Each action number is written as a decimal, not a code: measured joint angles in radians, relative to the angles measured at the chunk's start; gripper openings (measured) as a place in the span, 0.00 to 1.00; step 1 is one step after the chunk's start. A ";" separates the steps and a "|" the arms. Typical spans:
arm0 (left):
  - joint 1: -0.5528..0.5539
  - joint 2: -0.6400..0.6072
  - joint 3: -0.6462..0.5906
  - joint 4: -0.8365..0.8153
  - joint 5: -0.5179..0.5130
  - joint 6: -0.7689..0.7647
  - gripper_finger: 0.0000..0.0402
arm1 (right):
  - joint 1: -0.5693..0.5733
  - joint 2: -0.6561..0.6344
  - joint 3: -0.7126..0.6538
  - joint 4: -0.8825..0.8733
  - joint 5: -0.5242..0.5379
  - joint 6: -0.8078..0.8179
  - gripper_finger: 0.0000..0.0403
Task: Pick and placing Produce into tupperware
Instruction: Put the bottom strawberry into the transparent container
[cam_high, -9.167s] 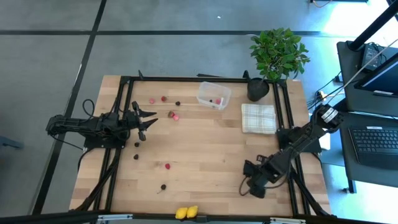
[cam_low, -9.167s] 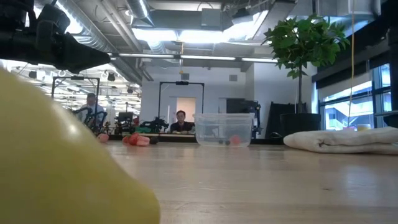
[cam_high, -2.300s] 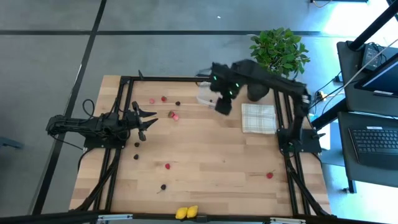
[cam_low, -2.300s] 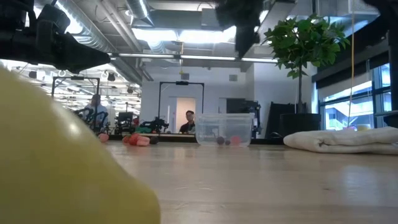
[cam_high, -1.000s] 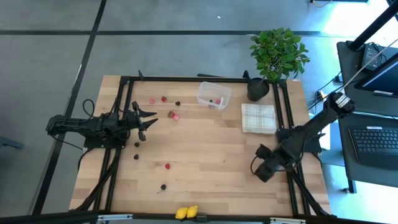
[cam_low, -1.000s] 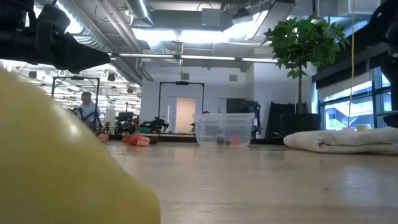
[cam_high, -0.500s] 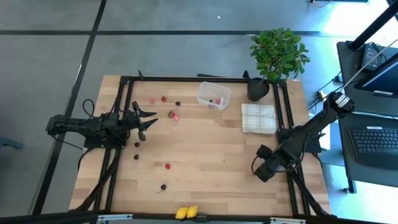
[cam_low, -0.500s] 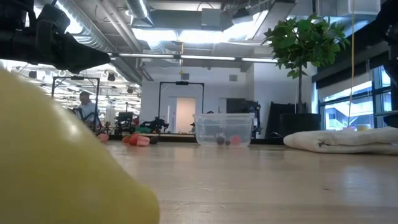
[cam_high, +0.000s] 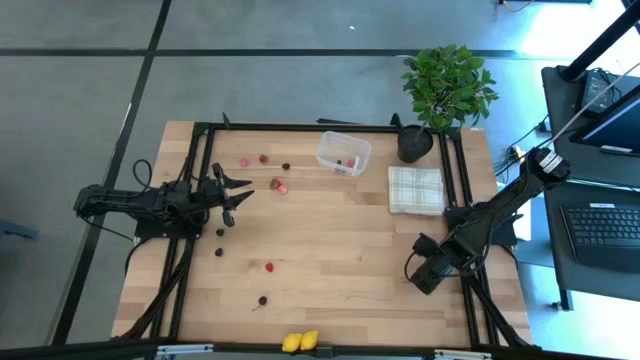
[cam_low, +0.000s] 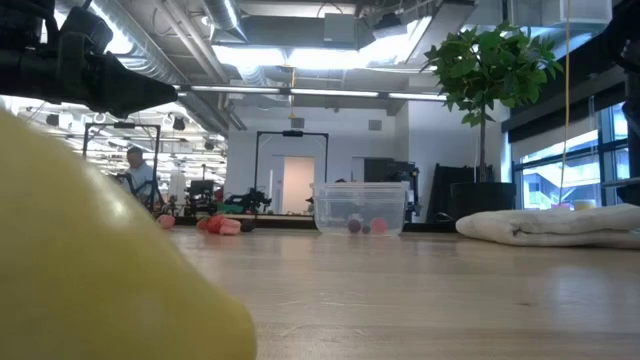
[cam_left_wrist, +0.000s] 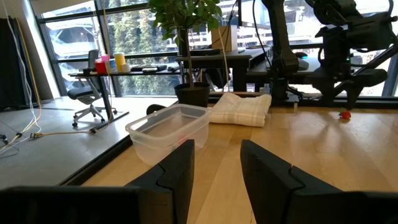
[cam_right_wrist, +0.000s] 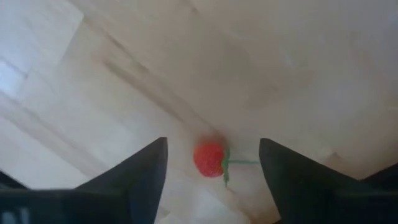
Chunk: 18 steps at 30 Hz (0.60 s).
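Observation:
The clear tupperware (cam_high: 343, 153) stands at the far middle of the table with a few berries inside (cam_low: 378, 226). Loose produce lies on the left half: red berries (cam_high: 264, 158) (cam_high: 269, 267), dark ones (cam_high: 219, 252) (cam_high: 263, 300), and two yellow pieces (cam_high: 300, 341) at the near edge. My right gripper (cam_high: 425, 275) points down at the near right, open. Its fingers stand on either side of a red berry with a green stem (cam_right_wrist: 209, 158) that lies on the wood. My left gripper (cam_high: 235, 190) waits level at the left, open and empty (cam_left_wrist: 217, 168).
A beige checked cloth (cam_high: 415, 189) lies right of the tupperware. A potted plant (cam_high: 447, 85) stands at the far right corner. Black frame rails (cam_high: 200, 200) run along the left, right and far sides. A yellow piece fills the low view's near left (cam_low: 90, 260).
A little over two seconds ago my right gripper hung above the tupperware. It has since swung to the table's near right and come down over the red berry. It has stayed in that place for the last second.

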 joint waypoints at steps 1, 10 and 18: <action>0.000 0.000 0.000 0.000 0.000 0.000 0.31 | 0.000 0.000 0.000 0.008 -0.011 -0.001 0.65; 0.000 0.000 0.000 0.000 0.000 0.000 0.31 | 0.000 0.000 0.000 0.056 -0.026 -0.077 0.68; 0.000 0.000 0.000 0.000 0.000 0.000 0.31 | 0.000 0.000 0.000 0.028 -0.022 -0.269 0.68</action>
